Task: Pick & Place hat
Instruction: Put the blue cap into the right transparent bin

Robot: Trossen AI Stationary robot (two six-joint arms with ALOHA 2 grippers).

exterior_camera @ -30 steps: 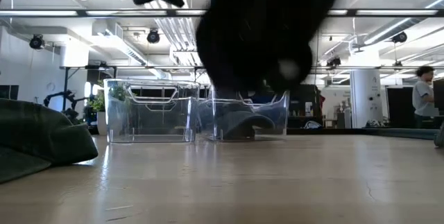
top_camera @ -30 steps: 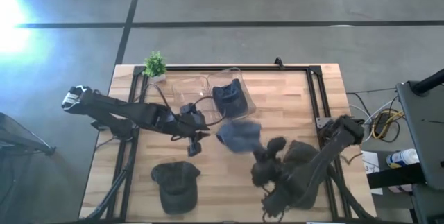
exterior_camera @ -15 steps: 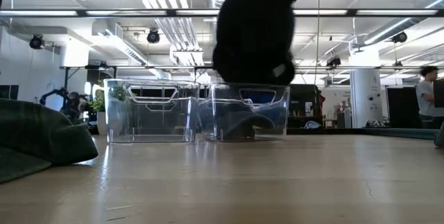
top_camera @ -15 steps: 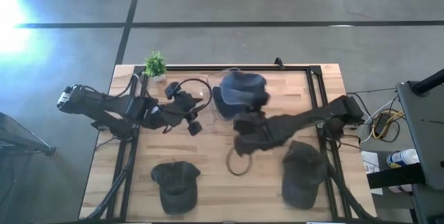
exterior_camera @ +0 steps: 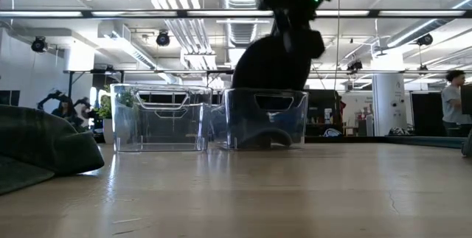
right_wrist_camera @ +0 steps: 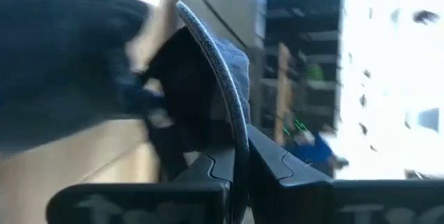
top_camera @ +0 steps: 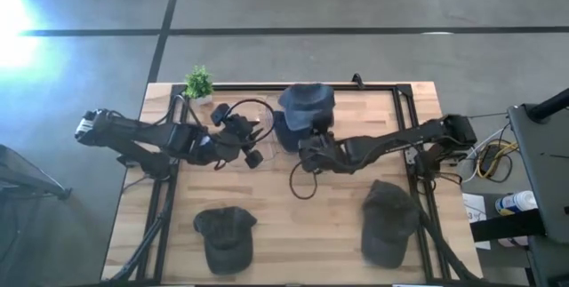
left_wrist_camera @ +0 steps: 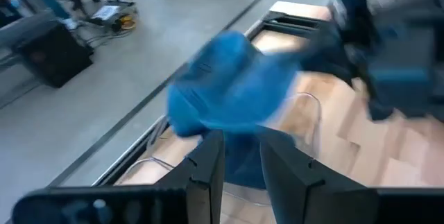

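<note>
Upper centre of the high view — the right gripper (top_camera: 313,141) is pinching the blue hat (top_camera: 307,105) by its brim, dangling it directly above the clear bin (exterior_camera: 265,118); left gripper's (top_camera: 250,155) fingers — cannot tell.

Two dark jointed arms, looping black cables, white-marked left base.

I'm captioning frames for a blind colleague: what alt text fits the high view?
Seen from above, the right gripper holds a blue hat over the right clear bin at the table's far edge. The left gripper hovers beside it; two dark hats lie nearer.
</note>
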